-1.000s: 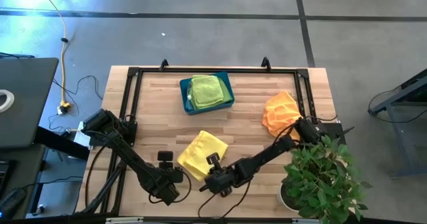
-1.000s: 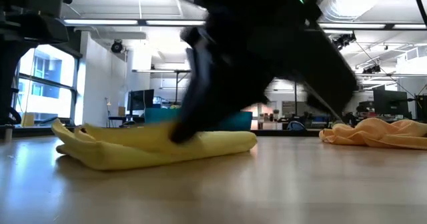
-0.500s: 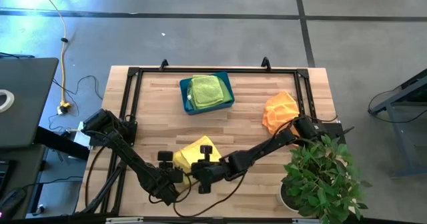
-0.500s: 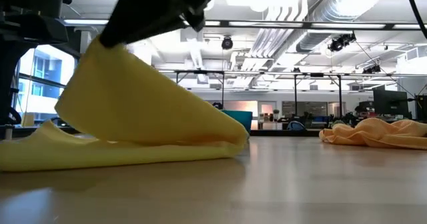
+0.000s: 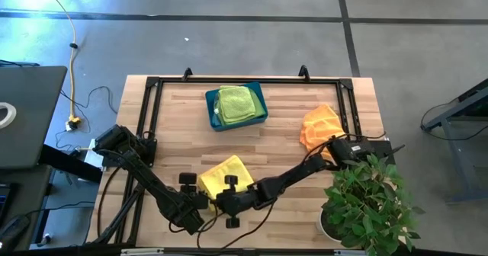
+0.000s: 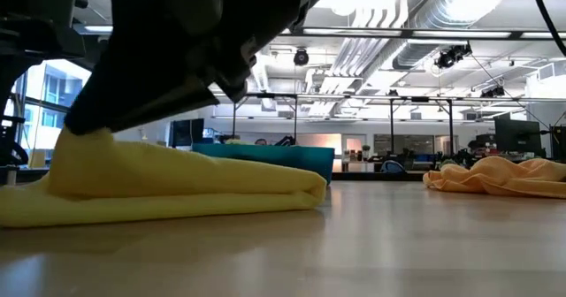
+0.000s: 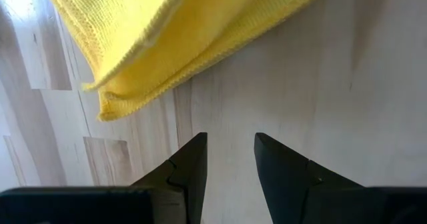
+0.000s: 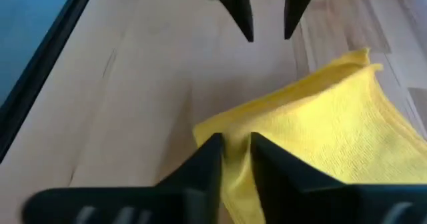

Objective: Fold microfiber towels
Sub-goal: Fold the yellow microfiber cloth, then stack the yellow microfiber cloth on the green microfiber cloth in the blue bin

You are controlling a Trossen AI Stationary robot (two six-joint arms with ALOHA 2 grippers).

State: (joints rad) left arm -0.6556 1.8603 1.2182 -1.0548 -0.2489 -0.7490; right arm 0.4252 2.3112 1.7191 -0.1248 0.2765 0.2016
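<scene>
Low down at the surface's [image 5: 290,145] front edge, left claw [image 7: 230,159] sits just beside the yellow towel [image 5: 221,176], fingers apart, nothing between them. Right claw [image 8: 235,159] reaches in from the right, fingers slightly apart, straddling the towel's folded edge. Towel lies doubled over, front centre. Low view shows its flat layered fold; high view adds an orange towel [image 5: 319,126] crumpled at right.

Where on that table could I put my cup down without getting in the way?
Bare wood lies between the bin and the orange towel, and left of the bin. The front edge is crowded: both arms meet at the yellow towel.
</scene>
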